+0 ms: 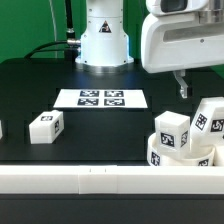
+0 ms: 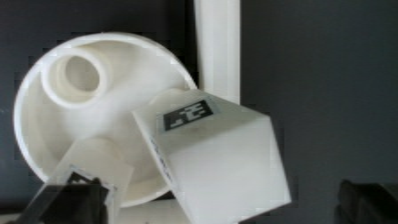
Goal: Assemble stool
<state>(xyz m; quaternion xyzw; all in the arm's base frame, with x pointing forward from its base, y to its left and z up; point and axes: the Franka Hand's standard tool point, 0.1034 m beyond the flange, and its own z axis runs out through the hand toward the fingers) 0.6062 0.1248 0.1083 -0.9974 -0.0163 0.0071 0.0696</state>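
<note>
The black surface (image 1: 30,90) carries all parts. The arm's white base (image 1: 102,35) stands at the far side, with the marker board (image 1: 102,98) lying flat just in front of it. A long white rail (image 1: 90,182) runs along the near edge.

The stool seat (image 1: 185,160), a thick round disc, lies at the exterior view's right, near the rail. Whether it touches the rail cannot be told. The wrist view shows a round socket (image 2: 80,70) in its face.

Two legs stand in the seat, one nearer (image 1: 172,131) and one farther right (image 1: 211,118). A third leg (image 1: 46,126) lies well apart at the exterior view's left.

The fingers (image 1: 182,88) hang above the seat cluster, spread wide and holding nothing.

Judgement on handling: the parts look like rigid, light, smooth plastic, so they are not fragile but are liable to slip. A leg is best taken across two opposite flat faces. The seat is best taken across its thickness at the rim.

No brand or legible writing is present. The only markings are square black-and-white tags on the parts and the board, and a triangular warning label on the arm's base.
</note>
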